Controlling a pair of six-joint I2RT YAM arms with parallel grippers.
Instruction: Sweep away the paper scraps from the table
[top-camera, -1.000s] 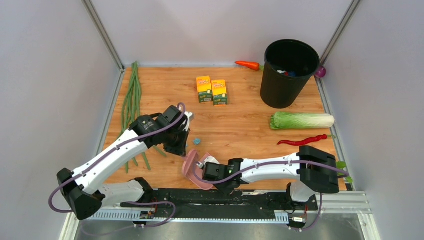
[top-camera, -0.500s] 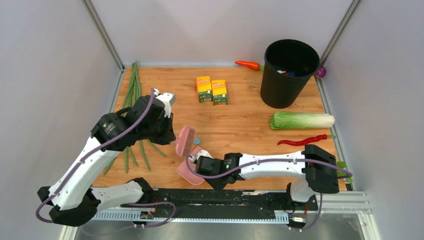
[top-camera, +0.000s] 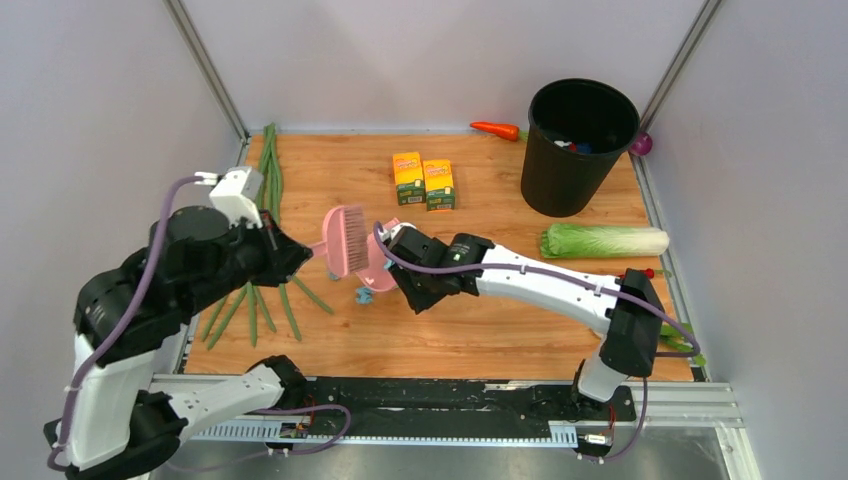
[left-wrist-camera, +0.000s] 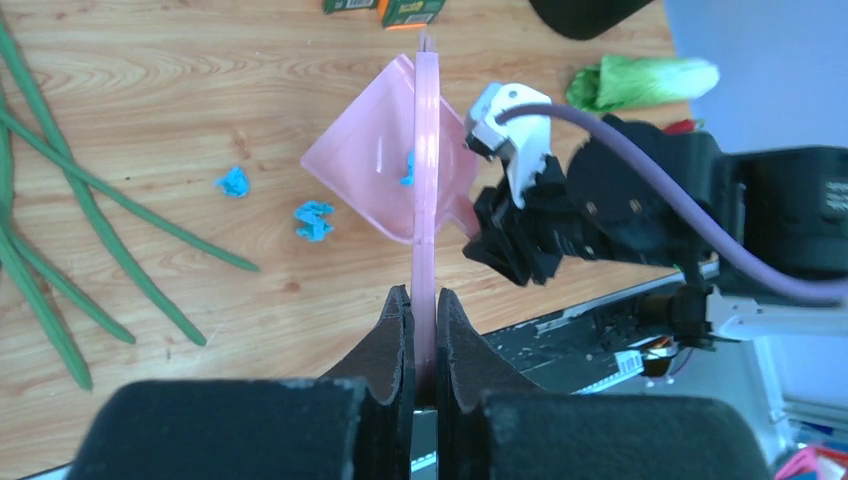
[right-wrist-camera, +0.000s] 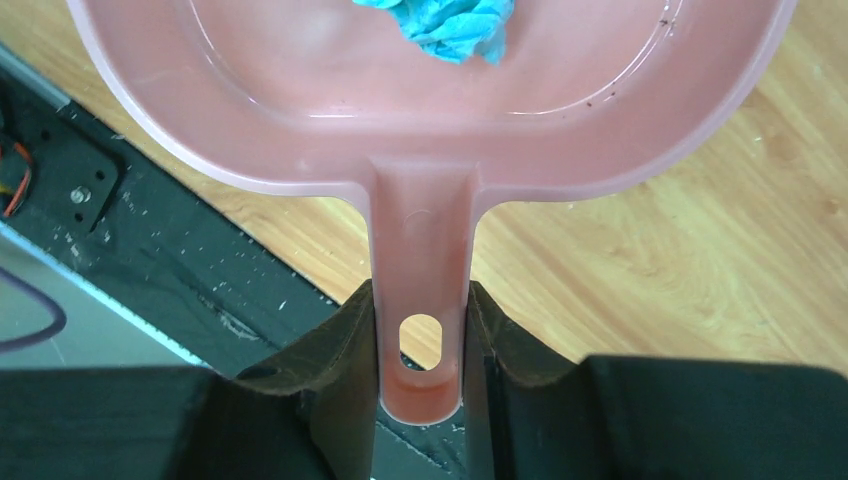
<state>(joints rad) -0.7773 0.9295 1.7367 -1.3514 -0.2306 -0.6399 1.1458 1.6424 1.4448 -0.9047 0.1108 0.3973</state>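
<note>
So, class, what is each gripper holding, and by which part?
The left gripper clamps the pink brush by its handle; the right gripper clamps the pink dustpan near its handle's end.

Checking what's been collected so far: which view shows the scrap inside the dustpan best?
Right wrist view: the blue paper scrap lies close-up in the pink dustpan. Left wrist view shows only a speck beside the brush; in the top view I can find just a small bit of it.

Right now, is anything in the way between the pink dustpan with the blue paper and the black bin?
Nothing visible blocks it. The right hand holds the dustpan with a paper scrap inside, and the table towards the black bin is bare wood. The two yellow boxes sit just off that path.
</note>
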